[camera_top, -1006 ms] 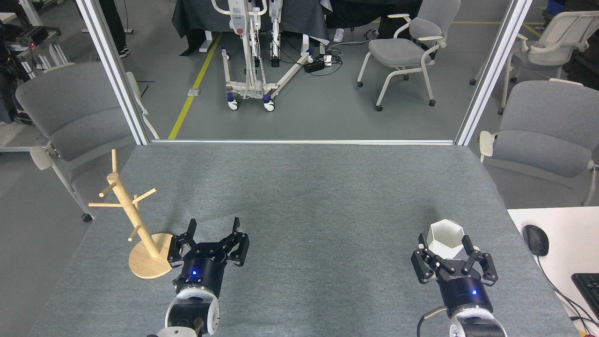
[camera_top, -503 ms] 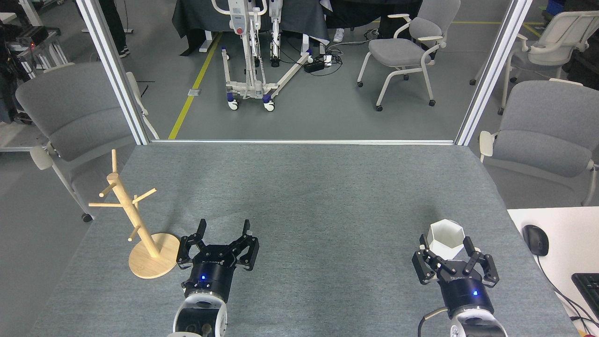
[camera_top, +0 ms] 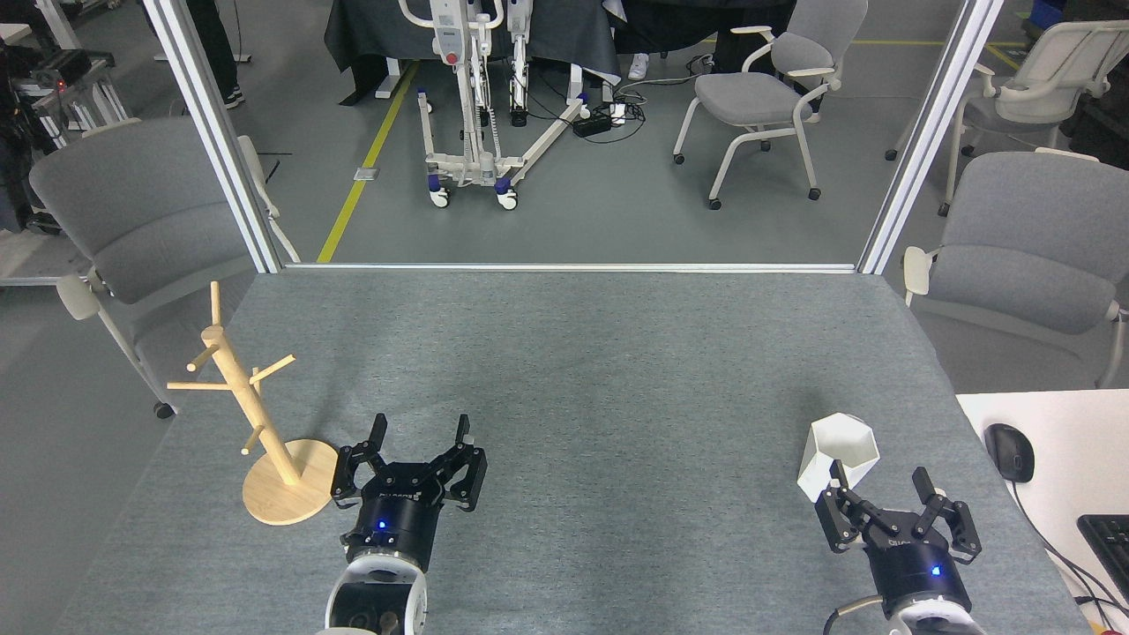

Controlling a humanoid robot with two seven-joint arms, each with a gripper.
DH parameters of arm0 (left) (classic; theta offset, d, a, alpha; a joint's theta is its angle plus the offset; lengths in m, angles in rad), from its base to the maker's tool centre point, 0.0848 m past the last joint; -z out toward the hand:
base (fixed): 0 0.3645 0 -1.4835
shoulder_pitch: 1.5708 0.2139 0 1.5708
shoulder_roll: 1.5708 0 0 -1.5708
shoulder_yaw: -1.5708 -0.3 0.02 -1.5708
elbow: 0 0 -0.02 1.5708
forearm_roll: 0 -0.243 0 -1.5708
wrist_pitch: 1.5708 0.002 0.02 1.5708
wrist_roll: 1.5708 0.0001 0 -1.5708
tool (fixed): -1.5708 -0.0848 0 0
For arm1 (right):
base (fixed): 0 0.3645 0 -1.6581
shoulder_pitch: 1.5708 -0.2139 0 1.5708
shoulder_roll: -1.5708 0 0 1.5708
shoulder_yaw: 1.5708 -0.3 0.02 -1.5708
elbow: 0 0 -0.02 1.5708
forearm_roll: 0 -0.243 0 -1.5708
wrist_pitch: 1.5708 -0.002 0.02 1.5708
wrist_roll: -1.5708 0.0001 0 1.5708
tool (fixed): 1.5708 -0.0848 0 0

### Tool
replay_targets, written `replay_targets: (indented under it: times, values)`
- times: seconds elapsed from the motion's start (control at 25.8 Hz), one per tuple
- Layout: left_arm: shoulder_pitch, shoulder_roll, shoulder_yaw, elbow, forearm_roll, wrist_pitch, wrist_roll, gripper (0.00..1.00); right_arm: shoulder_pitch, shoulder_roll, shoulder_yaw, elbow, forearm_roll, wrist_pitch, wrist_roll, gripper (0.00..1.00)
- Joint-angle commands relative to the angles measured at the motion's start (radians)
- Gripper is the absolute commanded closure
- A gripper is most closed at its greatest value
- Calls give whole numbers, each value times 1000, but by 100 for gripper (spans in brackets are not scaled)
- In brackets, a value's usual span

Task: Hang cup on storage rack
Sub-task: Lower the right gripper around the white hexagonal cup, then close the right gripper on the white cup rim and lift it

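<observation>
The white faceted cup (camera_top: 838, 456) stands upright on the grey table at the near right. My right gripper (camera_top: 878, 480) is open just to the near right of it, its left finger close to the cup's near side, nothing between the fingers. The wooden storage rack (camera_top: 256, 423) stands on its round base at the near left, its pegs bare. My left gripper (camera_top: 420, 432) is open and empty, right beside the rack's base.
The grey felt table (camera_top: 573, 370) stretches away to a metal frame at the back. A white desk with a black mouse (camera_top: 1008, 451) and a keyboard (camera_top: 1110, 538) adjoins the table's right edge. Grey chairs stand left and right of the table.
My right gripper has pulled back toward me and to the right, off the cup, which now stands free. The left gripper shifted slightly right a second ago and has since held still.
</observation>
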Motion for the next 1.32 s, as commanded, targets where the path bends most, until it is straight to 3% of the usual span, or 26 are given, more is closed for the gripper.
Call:
replay_targets:
  times: [0.0,0.23,0.35,1.01,1.28]
  values:
    - [3,1,-1,-20,-1,2,-2,0,-9,-9,-1,59,0,-5,-78,0]
    - [13,7,-1,-20,-1,0,-2,0,-31,-13,-1,113,8,-3,-82,0]
    - [29,7,-1,-28,-1,-7,-2,0,-41,-41,4,130,11,0,-78,0]
    - [47,10,7,-10,-1,2,0,0,-43,-36,33,176,16,3,-71,0]
    - [38,8,3,-7,-1,-9,0,0,-146,-38,58,267,19,12,-24,0]
